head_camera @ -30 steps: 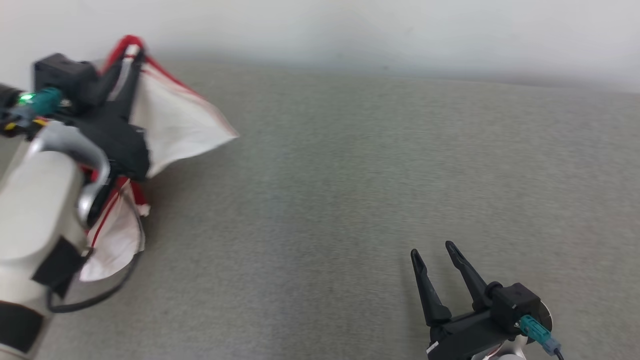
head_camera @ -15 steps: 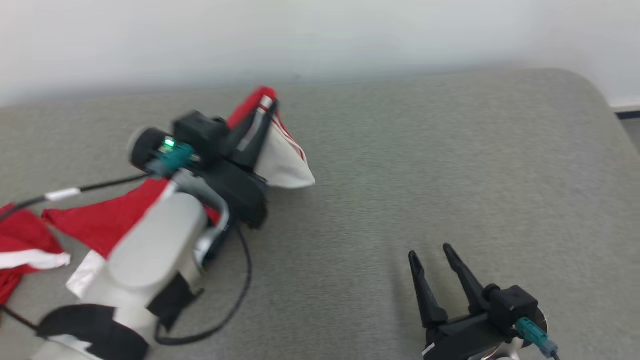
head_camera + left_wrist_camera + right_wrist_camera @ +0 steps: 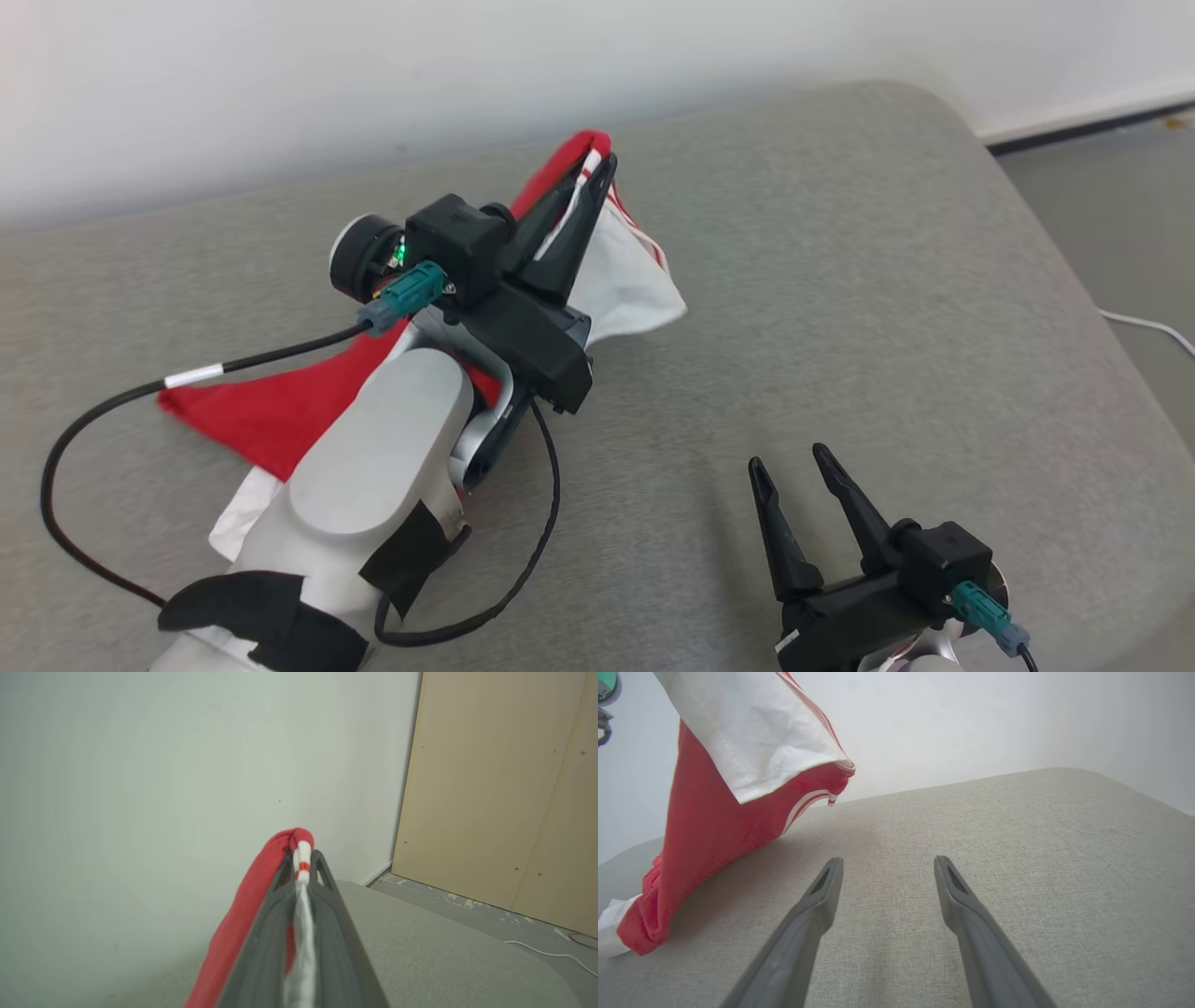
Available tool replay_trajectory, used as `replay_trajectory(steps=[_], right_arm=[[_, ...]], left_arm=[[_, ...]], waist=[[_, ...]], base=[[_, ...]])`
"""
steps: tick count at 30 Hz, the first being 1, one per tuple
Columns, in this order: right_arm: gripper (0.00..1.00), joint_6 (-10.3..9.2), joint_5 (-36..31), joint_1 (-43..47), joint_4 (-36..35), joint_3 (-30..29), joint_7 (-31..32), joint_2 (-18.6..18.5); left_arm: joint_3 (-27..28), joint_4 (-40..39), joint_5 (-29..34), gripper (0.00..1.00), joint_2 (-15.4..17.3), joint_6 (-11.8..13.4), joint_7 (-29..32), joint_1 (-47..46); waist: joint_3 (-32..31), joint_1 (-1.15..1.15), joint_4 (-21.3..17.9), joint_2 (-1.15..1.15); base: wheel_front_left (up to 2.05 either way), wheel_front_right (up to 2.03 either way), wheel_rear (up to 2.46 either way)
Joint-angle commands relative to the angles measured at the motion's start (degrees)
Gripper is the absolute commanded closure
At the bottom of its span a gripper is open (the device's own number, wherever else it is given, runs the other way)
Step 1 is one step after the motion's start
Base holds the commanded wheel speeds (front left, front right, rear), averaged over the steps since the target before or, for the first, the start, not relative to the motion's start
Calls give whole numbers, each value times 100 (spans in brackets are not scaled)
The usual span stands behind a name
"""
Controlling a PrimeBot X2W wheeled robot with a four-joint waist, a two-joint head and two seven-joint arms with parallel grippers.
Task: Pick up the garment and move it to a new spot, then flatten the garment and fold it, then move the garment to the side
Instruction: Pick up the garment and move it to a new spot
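The garment (image 3: pixel 271 411) is red and white cloth with thin red stripes. My left gripper (image 3: pixel 597 161) is shut on its bunched top edge and holds it lifted above the grey surface, with the rest trailing down behind my forearm. In the left wrist view the cloth (image 3: pixel 261 896) is pinched between the fingers of my left gripper (image 3: pixel 303 856). From the right wrist the garment (image 3: pixel 710 826) hangs at the upper left, its lower end on the surface. My right gripper (image 3: pixel 789 459) is open and empty at the lower right, low over the surface, seen also as my right gripper (image 3: pixel 887 861).
The grey padded surface (image 3: pixel 840 280) has a rounded far right corner. A white wall (image 3: pixel 373 75) runs behind it. Floor with a white cable (image 3: pixel 1153 327) lies off the right edge. A beige panel (image 3: pixel 504 788) stands beyond the corner.
The head camera has swung, so the whole picture shifted. My left gripper keeps its hold on the garment and now stands nearer the middle of the surface. My right gripper stays open.
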Motion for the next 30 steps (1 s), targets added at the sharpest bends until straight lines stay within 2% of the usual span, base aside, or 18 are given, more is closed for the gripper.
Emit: replay_trajectory(steps=[1,3,4,5,10,16,23,30], right_arm=[[0,-12,20,-26,-17,-5,-4,19],[0,-12,26,-21,-15,-26,-4,33],[0,-12,29,-12,-23,-32,-4,37],[0,-12,35,5,-32,-55,-4,41],[0,-12,6,55,-72,-186,-4,60],[0,-12,-65,-13,-121,-235,-4,71],[0,-12,-149,34,-149,-315,-4,43],[0,-12,-191,145,-133,-350,-4,24]], left_arm=[[143,-21,110,100,-40,22,-18,68],[361,47,241,100,-83,51,-18,162],[446,86,300,53,-105,60,-18,211],[524,129,365,0,-123,78,-18,250],[903,352,698,0,-93,115,-19,513],[1360,259,986,0,70,152,-19,1027],[2125,-161,1304,0,195,274,-19,2056],[3054,-848,1607,0,142,372,-19,3237]], waist=[[157,0,-325,0],[188,0,-417,0],[198,0,-445,0],[209,0,-459,0],[246,0,-347,0],[216,0,-108,0],[68,0,319,0],[-176,0,658,0]], base=[[0,0,0],[0,0,0],[0,0,0],[0,0,0],[0,0,0],[0,0,0],[0,0,0],[0,0,0]])
